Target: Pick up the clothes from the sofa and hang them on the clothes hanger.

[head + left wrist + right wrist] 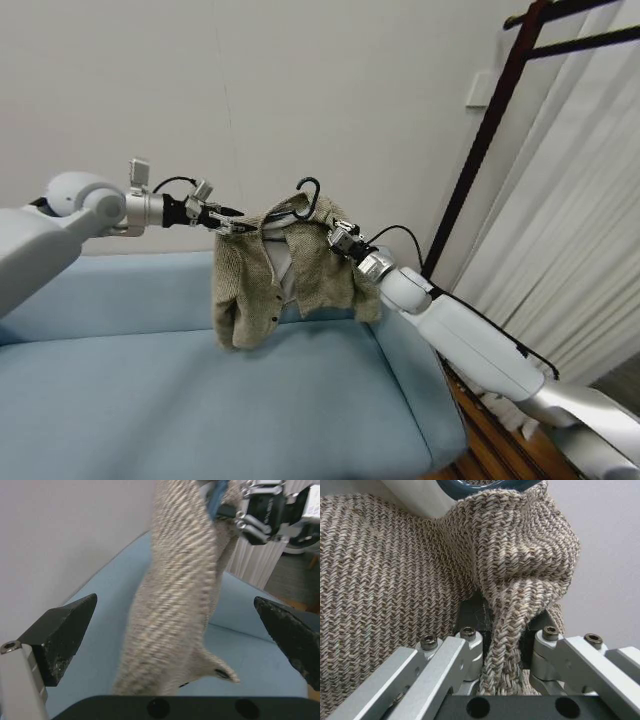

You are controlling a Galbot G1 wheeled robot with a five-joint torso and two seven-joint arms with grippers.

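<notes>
A beige knit cardigan (270, 275) on a dark hanger (310, 192) hangs in the air above the light blue sofa (150, 390). My right gripper (342, 238) is at the cardigan's right shoulder. In the right wrist view, the right gripper (502, 625) is shut on a bunched fold of the cardigan (395, 580), under the hanger's dark blue arm (480, 485). My left gripper (228, 221) is at the left shoulder. Its fingers (65, 630) are open wide, with the cardigan (175, 595) hanging loose between them and my right gripper (260, 510) beyond.
A dark brown clothes rack (480, 150) rises at the right, its top bar at the upper corner. A pale curtain (570, 200) hangs behind it. A white wall backs the sofa. Wooden floor (500, 450) shows past the sofa's right end.
</notes>
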